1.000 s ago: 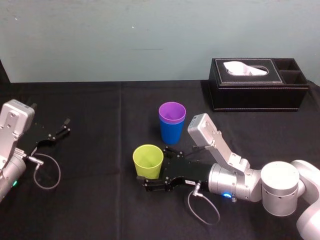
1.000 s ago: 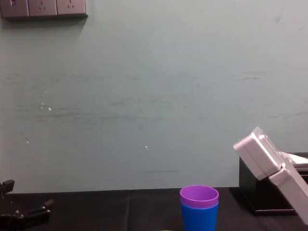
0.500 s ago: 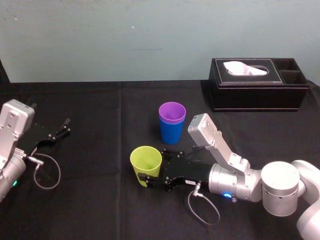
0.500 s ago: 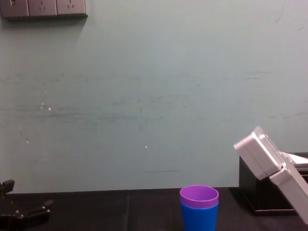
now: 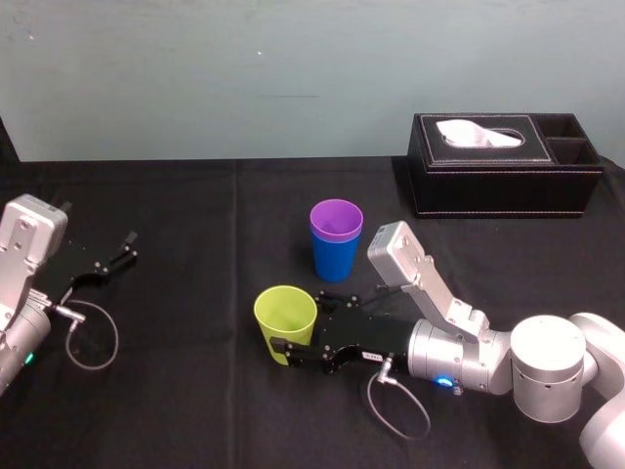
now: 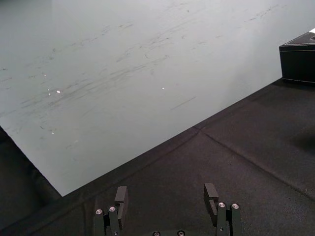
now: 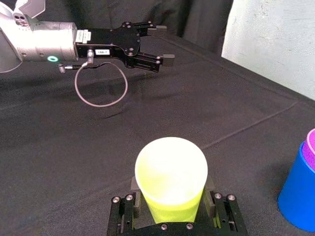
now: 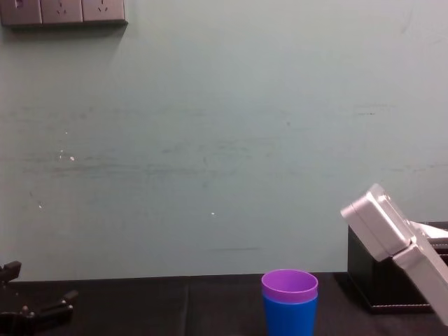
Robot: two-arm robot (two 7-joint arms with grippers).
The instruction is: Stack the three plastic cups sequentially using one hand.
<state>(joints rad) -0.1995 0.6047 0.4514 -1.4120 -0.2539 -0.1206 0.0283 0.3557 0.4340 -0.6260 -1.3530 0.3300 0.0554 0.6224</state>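
Pale green wall (image 5: 195, 78) behind; bank of sockets (image 8: 63, 12) high on it at the left in the chest view.

Table (image 5: 195, 401) under black cloth, spanning the full width.

Right arm (image 5: 547, 366): silver and white, entering from the near right and reaching left across the cloth.

Tissue box (image 5: 505, 166): black, far right, against the wall, a white tissue showing at its slot.

Left arm (image 5: 24, 264): parked at the near left edge. Left gripper (image 5: 125, 249) (image 6: 166, 196): black, fingers apart, holding nothing, low over bare cloth.

Right gripper (image 5: 298, 330) (image 7: 172, 196): black, small white label on its body, near centre of the table. Fingers closed against opposite sides of the yellow-green cup.

Blue cup (image 5: 335, 259) (image 8: 289, 316): upright at table centre, just beyond the right gripper.

Purple cup (image 5: 336, 220) (image 8: 289, 283): nested inside the blue cup, its rim band standing above the blue rim.

Yellow-green cup (image 5: 284, 320) (image 7: 171, 182): near and left of the blue-and-purple pair, apart from it, mouth up, clamped in the right gripper. Its base still rests on the cloth.
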